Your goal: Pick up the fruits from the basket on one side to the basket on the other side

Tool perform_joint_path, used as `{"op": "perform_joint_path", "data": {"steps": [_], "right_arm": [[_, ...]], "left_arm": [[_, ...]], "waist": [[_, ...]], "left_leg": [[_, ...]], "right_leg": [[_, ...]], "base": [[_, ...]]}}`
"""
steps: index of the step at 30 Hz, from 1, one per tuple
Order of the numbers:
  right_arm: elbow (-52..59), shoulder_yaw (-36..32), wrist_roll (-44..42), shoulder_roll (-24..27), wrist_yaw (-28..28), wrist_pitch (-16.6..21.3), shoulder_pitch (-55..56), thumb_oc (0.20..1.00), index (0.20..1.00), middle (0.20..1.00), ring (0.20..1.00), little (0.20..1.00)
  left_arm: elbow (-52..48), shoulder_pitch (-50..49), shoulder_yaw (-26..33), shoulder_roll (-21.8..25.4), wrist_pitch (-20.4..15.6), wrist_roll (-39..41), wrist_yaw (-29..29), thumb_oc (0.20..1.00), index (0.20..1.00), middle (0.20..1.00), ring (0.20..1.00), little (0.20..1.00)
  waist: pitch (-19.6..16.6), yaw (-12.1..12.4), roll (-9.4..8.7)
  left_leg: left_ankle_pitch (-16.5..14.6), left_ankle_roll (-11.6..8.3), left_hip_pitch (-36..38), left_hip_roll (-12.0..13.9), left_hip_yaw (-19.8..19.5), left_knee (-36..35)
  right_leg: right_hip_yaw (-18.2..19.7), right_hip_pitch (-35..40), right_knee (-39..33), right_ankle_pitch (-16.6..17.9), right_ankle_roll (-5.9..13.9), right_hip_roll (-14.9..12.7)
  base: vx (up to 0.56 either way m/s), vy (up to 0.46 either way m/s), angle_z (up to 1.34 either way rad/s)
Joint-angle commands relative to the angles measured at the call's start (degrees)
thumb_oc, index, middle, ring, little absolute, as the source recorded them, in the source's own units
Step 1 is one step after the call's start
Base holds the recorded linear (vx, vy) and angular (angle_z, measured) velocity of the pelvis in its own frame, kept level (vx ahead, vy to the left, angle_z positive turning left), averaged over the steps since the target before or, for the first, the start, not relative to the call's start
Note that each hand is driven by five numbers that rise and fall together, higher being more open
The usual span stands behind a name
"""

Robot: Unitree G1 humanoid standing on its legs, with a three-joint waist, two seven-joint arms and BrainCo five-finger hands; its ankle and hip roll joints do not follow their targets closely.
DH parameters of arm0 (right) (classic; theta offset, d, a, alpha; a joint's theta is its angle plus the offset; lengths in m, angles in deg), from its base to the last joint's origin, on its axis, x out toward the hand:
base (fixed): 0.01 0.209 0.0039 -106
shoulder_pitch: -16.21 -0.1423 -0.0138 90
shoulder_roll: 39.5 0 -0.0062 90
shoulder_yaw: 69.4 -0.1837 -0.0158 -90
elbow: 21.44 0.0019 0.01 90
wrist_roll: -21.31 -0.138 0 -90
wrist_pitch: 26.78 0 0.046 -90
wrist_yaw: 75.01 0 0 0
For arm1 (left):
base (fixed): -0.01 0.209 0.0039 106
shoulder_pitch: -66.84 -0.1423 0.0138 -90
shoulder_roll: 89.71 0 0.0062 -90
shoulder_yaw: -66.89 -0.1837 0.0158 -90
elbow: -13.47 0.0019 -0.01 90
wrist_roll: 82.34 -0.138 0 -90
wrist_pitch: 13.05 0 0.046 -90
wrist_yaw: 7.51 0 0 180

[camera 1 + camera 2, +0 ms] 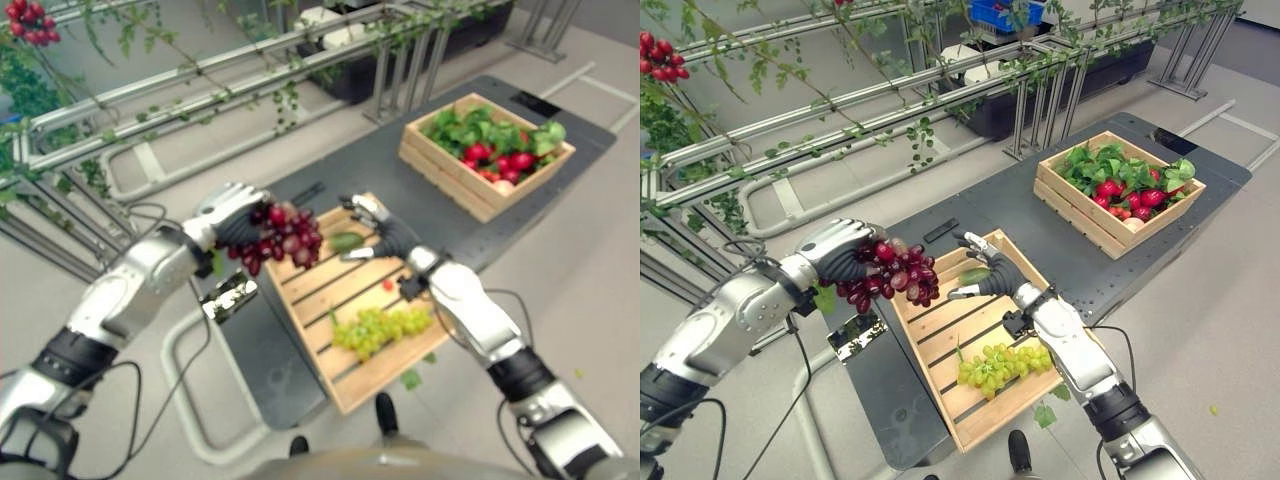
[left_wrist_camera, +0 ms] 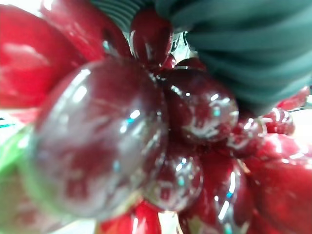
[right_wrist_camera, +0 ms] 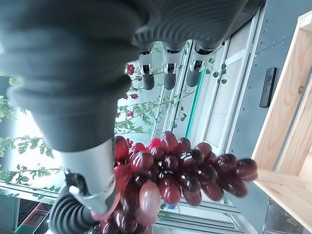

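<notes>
While the left hand (image 1: 845, 252) is gripping the bunch of red grapes (image 1: 895, 272) with its fingers curled round the top of the cluster, the bunch is hanging just off the left edge of the near crate (image 1: 1010, 400), clear of its slats. That near crate serves as the landmark below.

Nearest within the near crate, a bunch of green grapes (image 1: 1000, 365) is lying on the slats toward its front end. Further in, the right hand (image 1: 990, 275) is hovering over the crate's far end with its fingers spread and relaxed, holding nothing; a green cucumber (image 1: 345, 241) is lying beside it. The right wrist view is showing the red grapes dangling freely under the left hand.

Beyond the near crate, on the same dark platform (image 1: 1040, 225), the far crate (image 1: 1080, 210) is sitting well apart, already holding red fruit and green leaves.

Recommended procedure for the step in hand, a carry:
1. Keep the grip firm at the top of the cluster; loose berries may drop if swung.
2. Raise the bunch high enough to clear the far crate's wall.
3. Keep the right hand out of the travel path.
4. Lower the bunch onto the contents before releasing.

No legible brand, label or writing is showing.
</notes>
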Motion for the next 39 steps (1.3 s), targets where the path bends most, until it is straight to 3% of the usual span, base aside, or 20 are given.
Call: {"op": "perform_joint_path", "data": {"steps": [1,12,22,39], "right_arm": [[7.05,0.49,-0.84,1.02,0.41,3.51,-3.30,1.000,1.000,1.000,1.000,1.000],[5.02,5.59,1.64,-0.73,1.15,3.38,-3.70,1.000,1.000,1.000,1.000,1.000],[0.60,9.04,5.34,-4.29,-1.62,3.55,-8.06,1.000,1.000,1.000,1.000,1.000],[-2.40,8.96,7.98,-6.96,-7.21,4.44,-5.82,1.000,1.000,1.000,1.000,1.000]], "left_arm": [[2.13,10.31,-1.08,-0.02,0.50,-1.13,-5.21,0.200,0.200,0.200,0.200,0.200],[1.14,12.36,-1.85,-0.50,0.35,-0.48,-7.23,0.200,0.200,0.200,0.200,0.200],[-1.87,12.12,-2.59,-3.17,0.00,0.90,-8.00,0.200,0.200,0.200,0.200,0.200],[-6.03,3.26,3.30,-4.33,0.20,0.60,-11.43,0.200,0.200,0.200,0.200,0.200]], "waist": [[-1.18,-1.02,0.49],[-1.02,-1.03,0.59],[-1.12,-0.36,0.51],[-0.89,0.02,0.96]], "left_leg": [[-3.89,0.65,-4.65,-2.38,-1.86,2.53],[-3.84,0.65,-4.74,-2.43,-1.89,2.43],[-3.81,0.74,-4.83,-2.50,-2.06,2.47],[-4.01,0.88,-4.79,-2.57,-2.03,2.58]], "right_leg": [[-1.63,5.55,1.19,-10.81,1.95,-0.25],[-1.71,5.42,1.25,-10.71,1.98,-0.29],[-1.76,5.34,1.17,-10.56,1.85,-0.33],[-1.58,5.23,1.19,-10.39,1.82,-0.60]], "base": [[0.00,0.000,0.00],[0.00,0.000,0.00],[0.00,0.000,0.00],[0.00,0.000,0.00]]}}
